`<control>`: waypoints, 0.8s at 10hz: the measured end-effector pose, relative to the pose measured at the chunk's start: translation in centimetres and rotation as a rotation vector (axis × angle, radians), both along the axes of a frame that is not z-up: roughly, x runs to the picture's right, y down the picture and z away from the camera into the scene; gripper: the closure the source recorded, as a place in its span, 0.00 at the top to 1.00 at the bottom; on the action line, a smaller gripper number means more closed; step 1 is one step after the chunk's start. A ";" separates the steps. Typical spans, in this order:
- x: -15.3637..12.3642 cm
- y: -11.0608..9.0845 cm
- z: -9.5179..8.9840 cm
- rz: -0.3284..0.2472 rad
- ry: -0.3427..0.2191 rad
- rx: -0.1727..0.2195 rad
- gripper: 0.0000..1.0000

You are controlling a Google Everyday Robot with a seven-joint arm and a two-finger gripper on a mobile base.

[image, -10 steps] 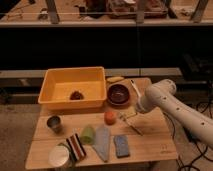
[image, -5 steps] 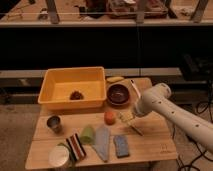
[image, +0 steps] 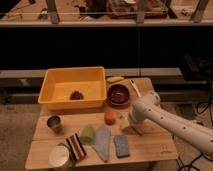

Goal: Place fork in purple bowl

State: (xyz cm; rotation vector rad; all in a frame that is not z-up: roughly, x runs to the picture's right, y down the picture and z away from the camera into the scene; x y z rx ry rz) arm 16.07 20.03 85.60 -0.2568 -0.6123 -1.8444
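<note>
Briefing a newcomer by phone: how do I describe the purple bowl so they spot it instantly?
On the wooden table, find the big yellow tub; the purple bowl sits just right of it, with the open gripper in front. It is the only round, dark maroon dish; the metal cup is silvery.

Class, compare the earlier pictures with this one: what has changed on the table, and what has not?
The arm moved almost straight down, bringing the gripper low over the fork, fingers open, nothing held. Fork, purple bowl, yellow tub and the rest stayed put.
</note>
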 end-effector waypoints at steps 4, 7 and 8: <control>0.5 -1.2 0.1 -0.027 0.043 0.033 0.54; 0.3 -1.4 0.1 -0.046 0.051 0.036 0.54; 0.2 -1.5 0.1 -0.051 0.051 0.037 0.54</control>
